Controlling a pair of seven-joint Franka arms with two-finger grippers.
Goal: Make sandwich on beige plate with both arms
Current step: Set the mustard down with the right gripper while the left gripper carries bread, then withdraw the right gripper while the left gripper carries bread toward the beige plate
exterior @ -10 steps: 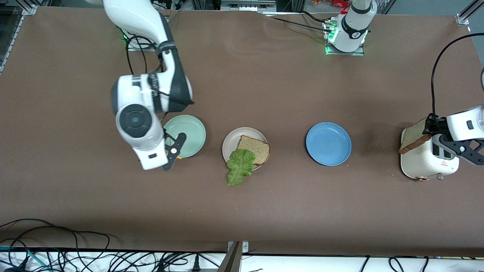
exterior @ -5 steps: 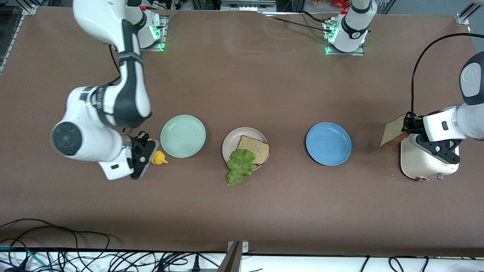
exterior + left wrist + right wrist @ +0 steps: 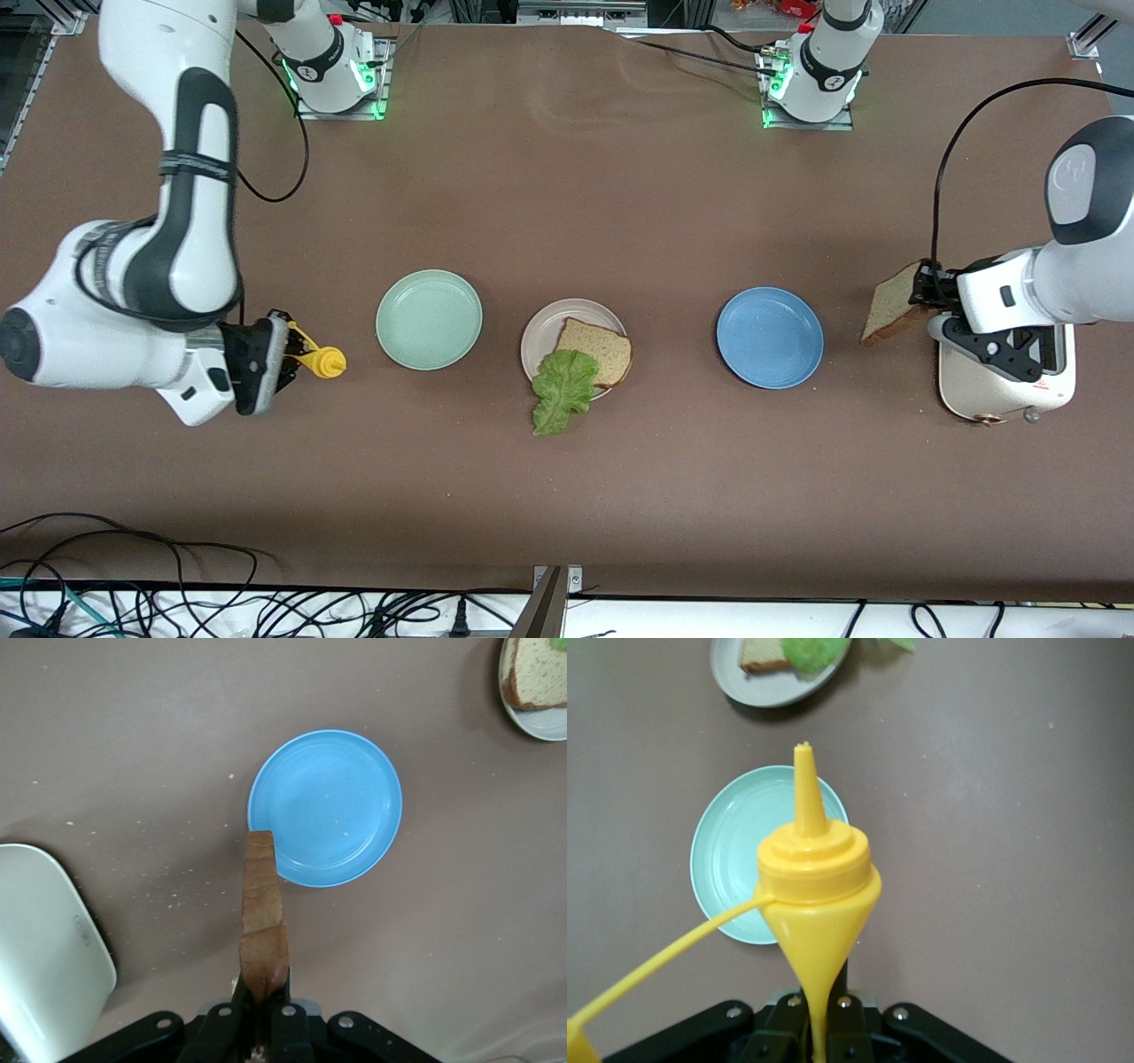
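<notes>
The left gripper (image 3: 924,285) pinches a bread slice (image 3: 890,304) above the table, between toaster (image 3: 1005,385) and blue plate (image 3: 769,338). The right gripper (image 3: 282,347) grips a yellow squeeze bottle (image 3: 326,361) near the table's right-arm end. Mid-table, the beige plate (image 3: 542,332) holds bread (image 3: 595,349) and overhanging lettuce (image 3: 562,390). Likely next: lay the slice on top.

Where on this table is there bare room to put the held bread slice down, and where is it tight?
Bare cloth lies between the beige plate and the blue plate, and the blue plate itself holds nothing. The mint-green plate is bare too. Crowded: the beige plate, with a bread slice and lettuce leaf overhanging it, and the toaster end.
</notes>
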